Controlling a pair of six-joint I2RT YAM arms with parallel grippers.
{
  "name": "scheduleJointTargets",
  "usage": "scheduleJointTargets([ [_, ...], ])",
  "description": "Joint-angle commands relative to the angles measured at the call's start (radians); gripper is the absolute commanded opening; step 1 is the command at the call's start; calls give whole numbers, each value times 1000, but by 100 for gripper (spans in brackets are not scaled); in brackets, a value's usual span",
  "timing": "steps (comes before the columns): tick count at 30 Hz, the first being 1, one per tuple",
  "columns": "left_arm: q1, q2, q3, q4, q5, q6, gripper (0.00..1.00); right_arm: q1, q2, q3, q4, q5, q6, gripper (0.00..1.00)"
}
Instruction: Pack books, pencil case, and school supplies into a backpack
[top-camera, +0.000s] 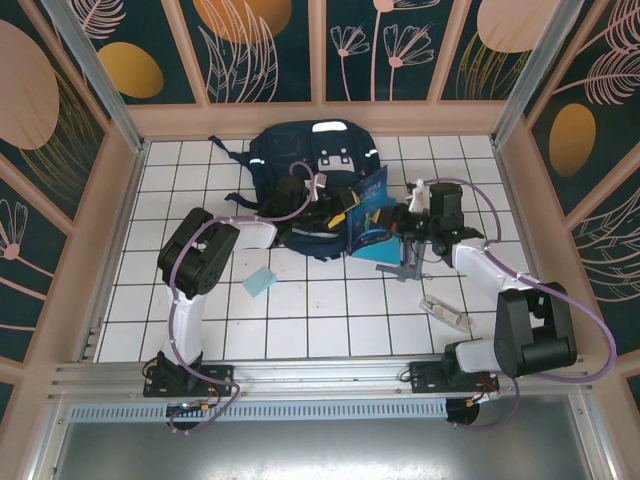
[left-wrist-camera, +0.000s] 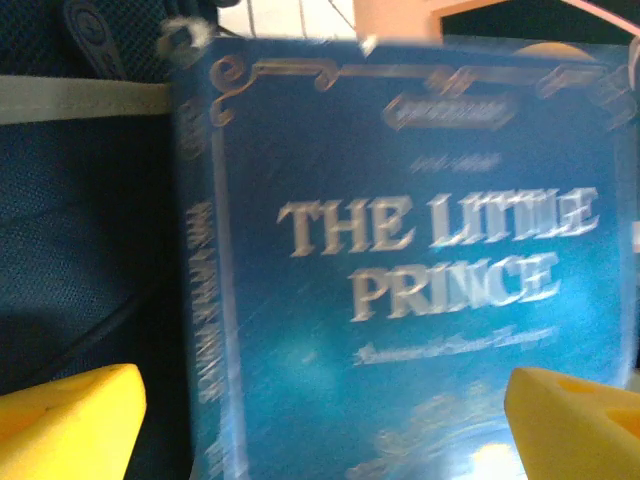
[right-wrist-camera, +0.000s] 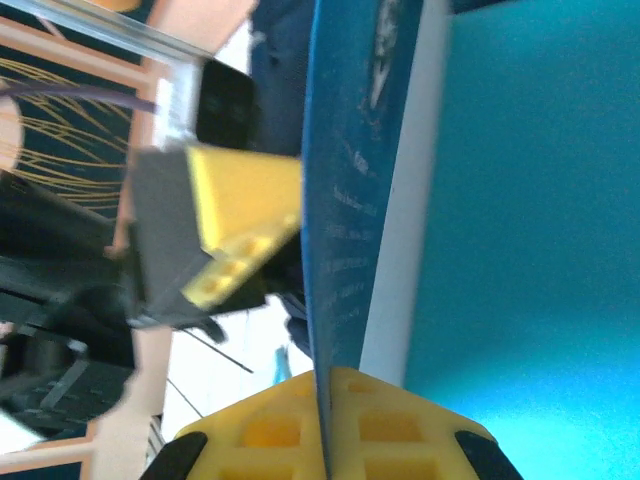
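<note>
The right gripper (right-wrist-camera: 325, 425) is closed on the book (right-wrist-camera: 350, 200). In the right wrist view the thin blue cover runs straight down into the slit between the two yellow pads. Beside the cover are the white edge of the page block and a plain teal surface. There is small pale print on the cover here, too blurred to read.

The left gripper (left-wrist-camera: 320, 430) stands wide open. Its yellow fingers (left-wrist-camera: 70, 420) sit at the two lower corners of the left wrist view, with the front of the book facing them and neither pad pressed on it. The cover reads "THE LITTLE PRINCE" in pale capitals inside an ornate border. A small plate above the title and a script line below it are illegible. The spine carries vertical lettering too smeared to make out.

Behind the book's spine lies the navy fabric of the backpack (left-wrist-camera: 80, 200), with a pale stripe across it.

From above, the book (top-camera: 368, 212) stands upright and partly open between the two grippers, at the near right edge of the backpack (top-camera: 310, 160). The backpack lies at the far middle of the white tiled table (top-camera: 330, 320). A light-blue rectangle (top-camera: 259, 282) lies flat on the tiles near the left arm. A whitish oblong piece (top-camera: 445, 312) lies near the right arm, well apart from the backpack.
</note>
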Motion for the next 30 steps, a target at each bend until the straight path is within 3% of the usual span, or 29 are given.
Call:
scheduleJointTargets([
  [1, 5, 64, -67, 296, 60, -164, 92, 8, 6, 121, 66, -62, 19, 0],
  [6, -5, 104, -82, 504, 67, -263, 92, 37, 67, 224, 86, -96, 54, 0],
  [13, -5, 196, -95, 900, 65, -521, 91, 85, 154, 278, 75, -92, 43, 0],
  [23, -5, 190, -136, 887, 72, -518, 90, 81, 177, 44, 166, -35, 77, 0],
  [30, -4, 147, -143, 696, 91, -386, 90, 58, 35, -81, 42, 122, 32, 0],
])
